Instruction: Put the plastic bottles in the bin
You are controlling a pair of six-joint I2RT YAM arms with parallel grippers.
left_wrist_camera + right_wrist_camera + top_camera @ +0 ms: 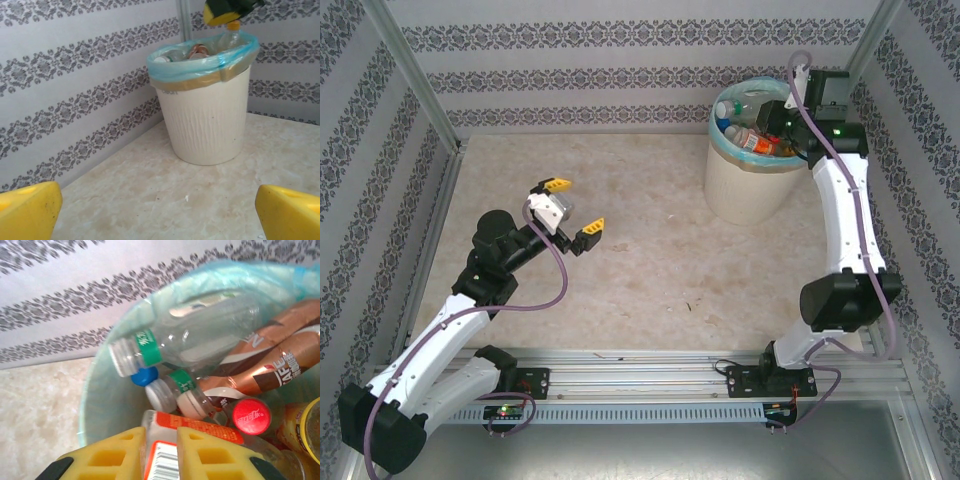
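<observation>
Top external: left gripper [575, 207] spread wide over bare counter [650, 290], well apart from bin [745, 195]. Bin at far right corner, right arm bent over it, plastic bottles [752, 138] heaped inside.

Left wrist: bin upright, blue liner [200, 70] folded over rim.

Right wrist: right gripper [161, 442] above bin mouth, fingers close, narrow slit between. Orange-labelled bottle [205, 429] shows through slit; cannot tell whether pinched. Clear green-labelled bottle [195, 335], brown bottles [280, 360] and red cap [251, 416] lie beyond.

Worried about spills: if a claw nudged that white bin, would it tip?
Pushed low, the bin probably slides: the table looks smooth. Pushed near the rim it might tip; its base is narrower. The clear bottles look empty, so likely light.
</observation>
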